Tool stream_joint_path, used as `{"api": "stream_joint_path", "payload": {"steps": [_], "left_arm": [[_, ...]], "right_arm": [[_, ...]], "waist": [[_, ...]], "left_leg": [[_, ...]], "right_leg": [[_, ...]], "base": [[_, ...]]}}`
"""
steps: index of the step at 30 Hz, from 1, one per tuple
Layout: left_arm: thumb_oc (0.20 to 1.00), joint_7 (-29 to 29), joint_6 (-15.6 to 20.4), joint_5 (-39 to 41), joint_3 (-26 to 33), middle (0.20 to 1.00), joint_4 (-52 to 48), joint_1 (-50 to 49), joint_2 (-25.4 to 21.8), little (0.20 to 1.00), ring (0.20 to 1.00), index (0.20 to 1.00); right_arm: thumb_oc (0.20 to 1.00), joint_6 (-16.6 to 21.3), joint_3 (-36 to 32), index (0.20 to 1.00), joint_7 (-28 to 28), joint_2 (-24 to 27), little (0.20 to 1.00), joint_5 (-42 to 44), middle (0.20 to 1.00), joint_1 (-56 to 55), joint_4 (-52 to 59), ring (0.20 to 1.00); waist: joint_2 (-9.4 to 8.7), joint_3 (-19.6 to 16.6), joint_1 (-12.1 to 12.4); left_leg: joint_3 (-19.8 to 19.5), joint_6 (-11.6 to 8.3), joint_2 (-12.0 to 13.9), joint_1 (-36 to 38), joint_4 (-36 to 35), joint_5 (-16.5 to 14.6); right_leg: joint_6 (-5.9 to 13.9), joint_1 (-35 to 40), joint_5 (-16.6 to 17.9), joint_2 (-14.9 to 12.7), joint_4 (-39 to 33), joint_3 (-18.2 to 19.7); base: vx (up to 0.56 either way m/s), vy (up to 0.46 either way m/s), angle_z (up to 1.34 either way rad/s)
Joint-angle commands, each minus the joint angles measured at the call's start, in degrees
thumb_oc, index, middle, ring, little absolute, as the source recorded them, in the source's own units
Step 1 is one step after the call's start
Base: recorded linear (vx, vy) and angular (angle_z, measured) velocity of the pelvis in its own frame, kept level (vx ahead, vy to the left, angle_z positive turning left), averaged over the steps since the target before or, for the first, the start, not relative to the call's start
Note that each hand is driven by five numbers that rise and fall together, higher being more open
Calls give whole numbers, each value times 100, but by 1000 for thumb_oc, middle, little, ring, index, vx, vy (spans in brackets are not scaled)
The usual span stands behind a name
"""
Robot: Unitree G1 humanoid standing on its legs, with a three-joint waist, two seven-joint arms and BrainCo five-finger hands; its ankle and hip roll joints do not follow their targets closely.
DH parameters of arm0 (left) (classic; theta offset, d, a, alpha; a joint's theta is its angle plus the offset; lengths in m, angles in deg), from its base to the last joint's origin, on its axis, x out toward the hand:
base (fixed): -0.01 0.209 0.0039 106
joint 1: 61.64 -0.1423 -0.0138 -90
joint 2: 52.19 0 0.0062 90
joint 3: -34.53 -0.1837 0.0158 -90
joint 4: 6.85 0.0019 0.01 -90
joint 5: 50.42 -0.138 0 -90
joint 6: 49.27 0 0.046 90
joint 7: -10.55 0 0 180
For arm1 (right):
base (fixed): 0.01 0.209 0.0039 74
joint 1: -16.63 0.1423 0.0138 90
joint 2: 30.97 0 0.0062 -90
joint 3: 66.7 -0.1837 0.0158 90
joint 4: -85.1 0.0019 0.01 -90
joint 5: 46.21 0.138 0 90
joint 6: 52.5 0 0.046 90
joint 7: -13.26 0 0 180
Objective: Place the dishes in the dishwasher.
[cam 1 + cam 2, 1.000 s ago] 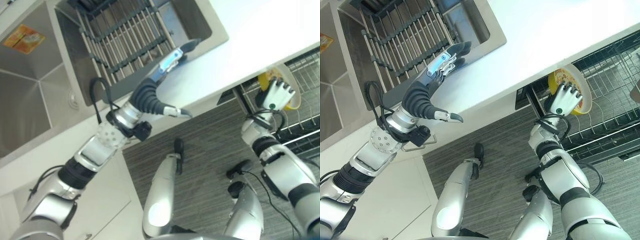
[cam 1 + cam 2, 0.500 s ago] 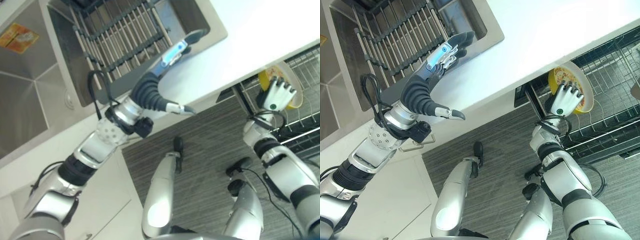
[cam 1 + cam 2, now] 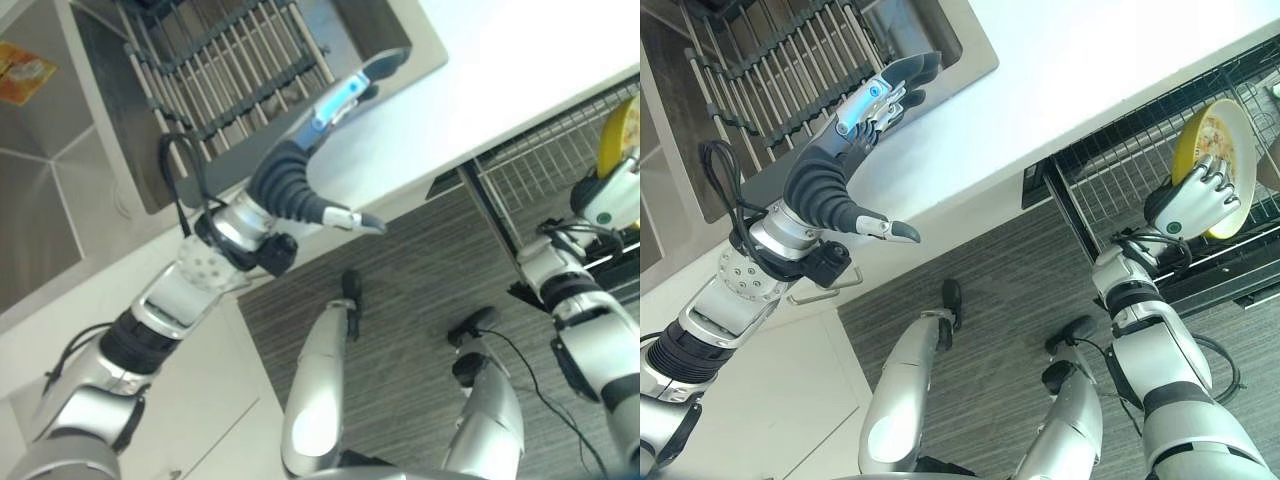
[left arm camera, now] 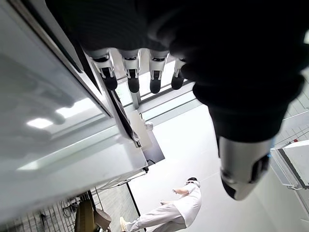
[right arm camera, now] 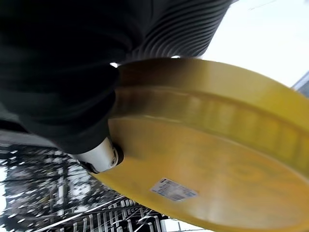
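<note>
A yellow plate (image 3: 1218,140) with a printed face stands tilted on edge over the pulled-out wire dishwasher rack (image 3: 1110,175), under the counter's edge. My right hand (image 3: 1192,207) is shut on it, fingers curled over its rim; in the right wrist view the plate's underside (image 5: 217,150) bears a small sticker, with the thumb (image 5: 100,155) pressed against it. My left hand (image 3: 872,103) is open, fingers straight, reaching over the white counter (image 3: 1090,60) to the sink's rim, thumb (image 3: 352,219) stuck out sideways. The left wrist view has its fingers (image 4: 133,82) straight and holding nothing.
A slatted drying rack (image 3: 770,70) lies in the steel sink (image 3: 60,190). White cabinet fronts (image 3: 770,400) and dark striped floor (image 3: 990,270) lie below the counter. A person in white (image 4: 178,212) stands far off in the left wrist view.
My right hand has carried the yellow plate to the right, further over the dishwasher rack, and turned it more on edge. The left hand has edged slightly towards the sink.
</note>
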Motion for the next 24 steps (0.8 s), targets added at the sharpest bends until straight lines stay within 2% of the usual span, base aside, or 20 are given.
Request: {"api": "stream_joint_path", "payload": {"steps": [1, 3, 4, 5, 7, 8, 10, 13, 17, 19, 22, 24], "left_arm": [[1000, -52, -294, 6, -543, 1000, 698, -477, 319, 1000, 1000, 1000], [1000, -20, -287, -33, -533, 1000, 690, -505, 336, 1000, 1000, 1000], [1000, 1, -289, -36, -523, 1000, 672, -506, 318, 1000, 1000, 1000], [1000, 1, -283, -47, -523, 1000, 671, -508, 319, 1000, 1000, 1000], [1000, -19, -279, -24, -523, 1000, 679, -472, 290, 1000, 1000, 1000], [1000, 49, -319, 43, -473, 1000, 693, -462, 300, 1000, 1000, 1000], [1000, 75, -345, 67, -485, 1000, 699, -446, 299, 1000, 1000, 1000], [1000, 164, -347, 102, -488, 1000, 742, -434, 326, 1000, 1000, 1000], [1000, 152, -355, 79, -561, 1000, 789, -366, 370, 1000, 1000, 1000], [1000, 97, -397, 41, -589, 1000, 799, -328, 423, 1000, 1000, 1000], [1000, 40, -450, -6, -617, 1000, 815, -290, 485, 1000, 1000, 1000], [1000, 83, -477, -14, -606, 1000, 839, -257, 525, 1000, 1000, 1000]], "right_arm": [[200, 6, 177, 200, 533, 215, 200, -284, 200, 403, 216, 200], [200, 21, 171, 200, 499, 216, 200, -112, 200, 388, 204, 200], [573, 67, 161, 573, 255, 229, 573, 6, 573, 386, 165, 573], [1000, 79, 173, 1000, 148, 233, 1000, 33, 1000, 378, 136, 1000], [1000, 142, 232, 1000, -123, 230, 1000, -27, 1000, 411, 61, 1000], [1000, 249, 350, 1000, -574, 178, 1000, -275, 1000, 473, 66, 1000], [1000, 234, 463, 1000, -741, 156, 1000, -440, 1000, 494, 93, 1000], [1000, 352, 681, 1000, -1273, 73, 1000, -532, 1000, 519, 151, 1000], [1000, 642, 832, 1000, -1656, -69, 1000, -174, 1000, 433, 174, 1000], [1000, 654, 829, 1000, -1747, -174, 1000, -83, 1000, 382, 188, 1000], [1000, 691, 883, 1000, -1865, -287, 1000, -442, 1000, 356, 245, 1000], [1000, 703, 944, 1000, -2193, -386, 1000, -280, 1000, 405, 271, 1000]], "waist": [[196, 363, 98], [208, 363, 99], [214, 363, 101], [220, 363, 106], [223, 363, 124], [223, 363, 149], [217, 363, 159], [208, 363, 172], [211, 363, 163], [219, 363, 154], [231, 363, 144], [241, 363, 159]], "left_leg": [[27, -5, -287, 258, -590, 84], [41, -9, -276, 250, -590, 90], [45, -12, -278, 245, -593, 93], [44, -9, -278, 241, -600, 96], [22, -9, -295, 212, -603, 98], [15, -13, -287, 185, -604, 108], [-3, -14, -294, 172, -610, 114], [-6, -20, -277, 135, -606, 130], [-5, -19, -267, 76, -620, 150], [-2, -21, -269, 66, -655, 167], [-18, -12, -285, 52, -690, 192], [-13, -18, -292, 74, -729, 222]], "right_leg": [[596, 84, -1179, 224, 1276, 61], [595, 80, -1197, 212, 1293, 58], [595, 79, -1209, 206, 1302, 57], [589, 77, -1216, 205, 1309, 57], [590, 65, -1218, 200, 1308, 50], [598, 52, -1203, 177, 1304, 35], [604, 47, -1198, 172, 1301, 21], [606, 24, -1190, 144, 1318, -15], [605, -25, -1185, 127, 1330, -33], [607, -47, -1182, 129, 1328, -32], [614, -86, -1163, 135, 1333, -6], [620, -67, -1149, 126, 1317, -19]], "base": [[-10, 33, -3], [-9, 32, -3], [0, 0, 0], [0, 0, 0], [0, 0, 0], [0, 0, 0], [0, 0, 0], [0, 0, 0], [0, 0, 0], [0, 0, 0], [0, 0, 0], [0, 0, 0]]}}
